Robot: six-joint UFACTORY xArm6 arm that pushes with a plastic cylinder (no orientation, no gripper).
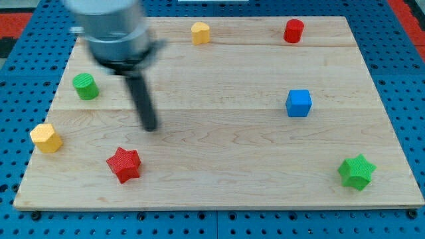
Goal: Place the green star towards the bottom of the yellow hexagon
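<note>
Work on the green star (356, 172) had not begun yet, as far as I could judge, because my tip (151, 127) was well apart from it and touched no block at all. I had no jaws to open or shut, only the bare dark rod, and it held nothing. The green star sat near the bottom right corner of the wooden board (226, 179). From the star, the blue cube (299, 103) was up and a little to the view's left, and the red cylinder (293, 30) was far up by the top edge. There were two yellow blocks. The one at the top edge (200, 32) was far up and left of the star, and the one at the left edge (46, 137) was far left of it; only the one at the left edge was a hexagon, so I could tell that it was meant. The red star (124, 164) and the green cylinder (85, 86) were also far left of the green star. My tip was far left and a bit up from the star. Next, I think, the tip would need to cross the board, get round to the star's right side, and push it left.
</note>
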